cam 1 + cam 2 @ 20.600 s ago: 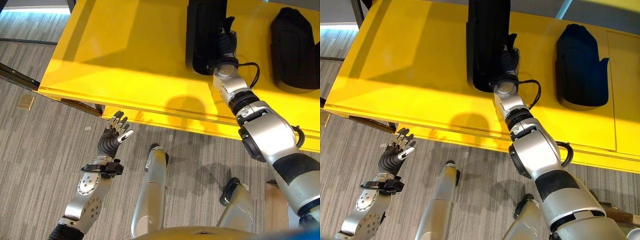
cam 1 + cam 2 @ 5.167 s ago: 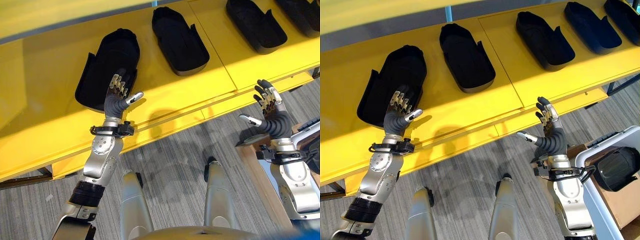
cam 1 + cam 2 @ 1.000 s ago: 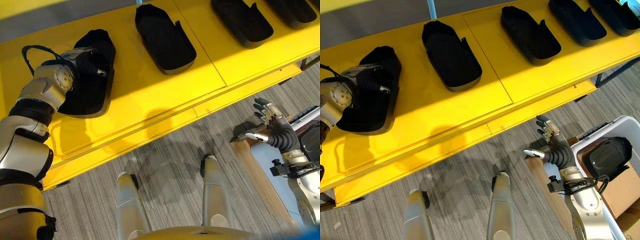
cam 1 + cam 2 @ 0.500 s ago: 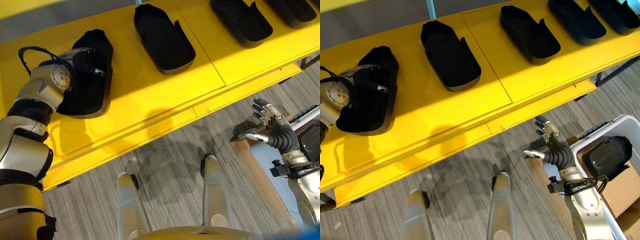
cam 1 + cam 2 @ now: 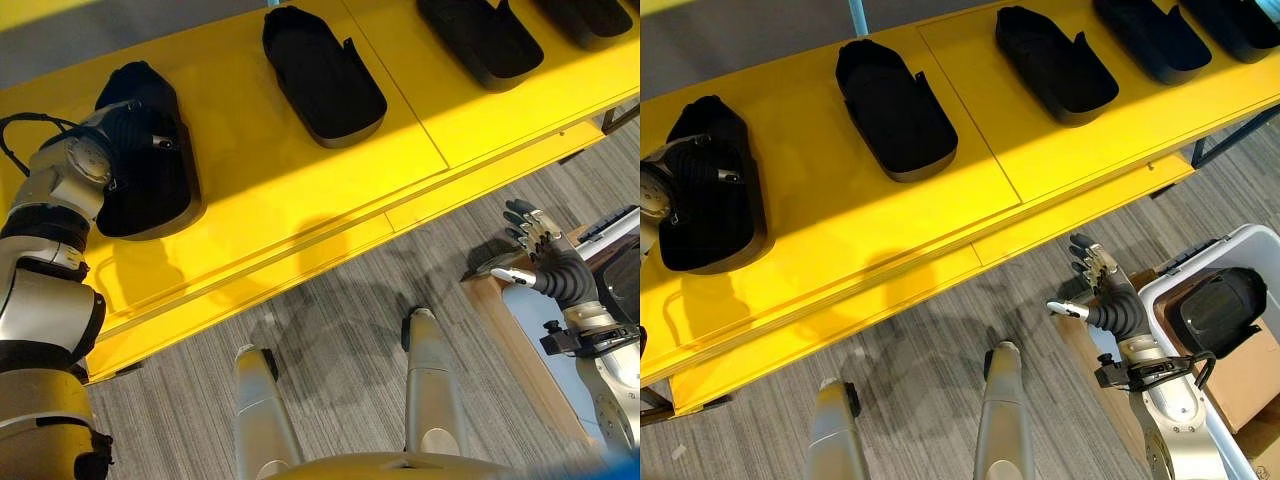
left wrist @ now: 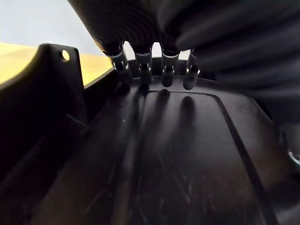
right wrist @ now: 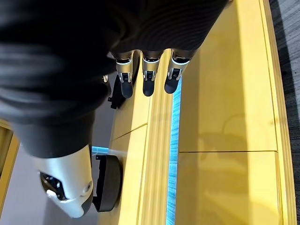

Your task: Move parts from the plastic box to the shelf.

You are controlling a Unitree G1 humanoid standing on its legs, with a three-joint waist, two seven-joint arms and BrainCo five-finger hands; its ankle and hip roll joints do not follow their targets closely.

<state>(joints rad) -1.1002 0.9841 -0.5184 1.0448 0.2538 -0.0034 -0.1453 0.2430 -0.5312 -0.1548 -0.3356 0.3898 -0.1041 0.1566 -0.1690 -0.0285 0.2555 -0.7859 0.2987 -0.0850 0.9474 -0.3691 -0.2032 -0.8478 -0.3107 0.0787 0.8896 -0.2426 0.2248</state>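
Several black moulded parts lie in a row on the yellow shelf (image 5: 270, 190). My left hand (image 5: 128, 135) rests inside the leftmost part (image 5: 150, 205). In the left wrist view its fingers (image 6: 141, 63) are straight, their tips against the part's inner wall (image 6: 187, 159). My right hand (image 5: 1107, 297) hovers open over the floor, fingers spread, holding nothing, just left of the white plastic box (image 5: 1200, 262). One more black part (image 5: 1220, 310) lies in that box. In the right wrist view, the right hand's fingers (image 7: 148, 75) point along the shelf edge.
Four more black parts (image 5: 325, 75) (image 5: 480, 35) (image 5: 590, 15) lie further right on the shelf. A brown cardboard piece (image 5: 1252, 385) lies in the box, and a brown board (image 5: 510, 335) runs along its left side. Grey carpet lies in front of the shelf.
My left hand has slid the leftmost part to the left along the shelf and turned it a little. The right hand has moved from the shelf to over the floor.
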